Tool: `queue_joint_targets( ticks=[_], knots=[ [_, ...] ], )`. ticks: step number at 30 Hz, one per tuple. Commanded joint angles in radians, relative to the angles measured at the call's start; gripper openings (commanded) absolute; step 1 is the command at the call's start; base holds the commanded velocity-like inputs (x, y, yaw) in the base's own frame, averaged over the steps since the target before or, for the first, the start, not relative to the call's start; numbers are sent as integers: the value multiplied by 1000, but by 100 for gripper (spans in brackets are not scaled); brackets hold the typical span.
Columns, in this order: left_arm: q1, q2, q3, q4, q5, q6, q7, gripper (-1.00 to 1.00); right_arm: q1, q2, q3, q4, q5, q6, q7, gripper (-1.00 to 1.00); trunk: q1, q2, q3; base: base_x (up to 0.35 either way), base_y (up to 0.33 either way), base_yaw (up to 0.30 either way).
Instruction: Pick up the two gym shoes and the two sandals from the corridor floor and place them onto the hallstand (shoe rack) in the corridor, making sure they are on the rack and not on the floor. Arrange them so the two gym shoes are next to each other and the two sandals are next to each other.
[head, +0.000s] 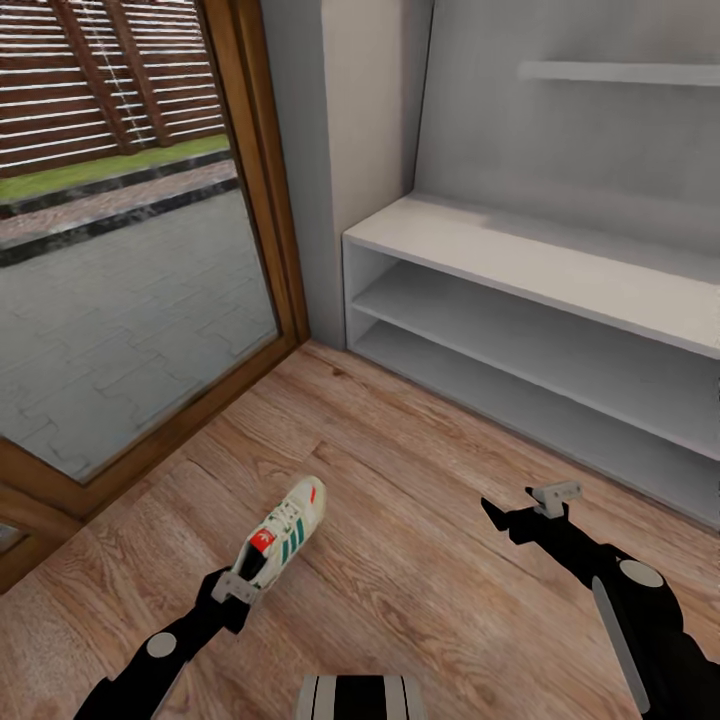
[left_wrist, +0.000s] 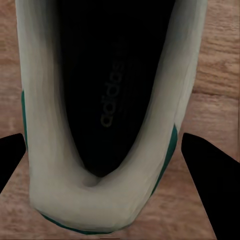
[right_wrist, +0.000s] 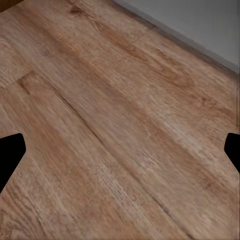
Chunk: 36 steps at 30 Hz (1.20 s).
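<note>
One cream-white gym shoe (head: 288, 528) with green stripes and a red tongue patch lies on the wood-plank corridor floor (head: 420, 600), toe pointing away from me. My left gripper (head: 244, 576) is at its heel, closed on it, one finger on each side. In the left wrist view the heel opening of the gym shoe (left_wrist: 107, 100) lies between the left gripper's (left_wrist: 104, 145) dark fingertips (left_wrist: 210, 185). My right gripper (head: 515, 505) hovers open over bare floor (right_wrist: 120, 125), holding nothing. The pale hallstand (head: 560, 265) stands at the right, its shelves bare. The other gym shoe and both sandals are out of view.
A tall glass door with a brown wooden frame (head: 262, 200) runs along the left, a paved yard beyond it. A grey wall corner (head: 350, 130) meets the hallstand's left end. A floating shelf (head: 620, 72) hangs on the back panel. My base (head: 360, 697) shows at the bottom edge.
</note>
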Motion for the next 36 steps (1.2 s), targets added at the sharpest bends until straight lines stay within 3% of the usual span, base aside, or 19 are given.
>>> queue_joint_targets(
  ticks=[1, 6, 12, 16, 19, 24, 29, 35, 36],
  knots=[
    [0, 0, 3, 4, -1, -5, -1, -100, 0, 0, -2, -1, 8, 6, 6, 100, -4, 7, 4, 0, 0, 0],
    [0, -2, 26, 35, 34, -11, 14, -100, 0, 1, -4, 3, 37, 3, 5, 100, -23, 42, 27, 0, 0, 0],
    [0, -7, 40, 84, 55, -19, 90, -100, 2, 2, -14, 32, 46, -4, 1, 100, -46, 84, 55, 0, 0, -36],
    [0, -8, 42, 92, 63, -20, 122, -100, 4, 3, -33, 84, 46, -53, -10, 100, -62, 112, 73, 0, 0, -61],
    [0, -11, 42, 94, 89, -21, 132, -100, 5, 2, -49, 103, 46, -114, -32, 100, -73, 133, 87, 0, 0, -73],
    [10, -18, 43, 96, 159, -21, 139, -100, 16, 2, -105, 123, 48, -176, -74, 100, -88, 161, 108, 0, 0, -86],
    [40, -18, 43, 82, 190, -22, 141, -100, 66, 9, -173, 155, 47, -214, -84, 100, -88, 161, 115, 0, 0, -93],
    [89, -17, 42, 62, 199, -66, 139, -100, 143, 13, -210, 268, 47, -391, -91, 100, -88, 161, 125, 0, 0, -95],
    [113, -17, 42, 58, 200, -104, 140, -100, 170, 14, -237, 337, 46, -484, -95, 100, -88, 161, 126, 0, 0, -95]
  ],
)
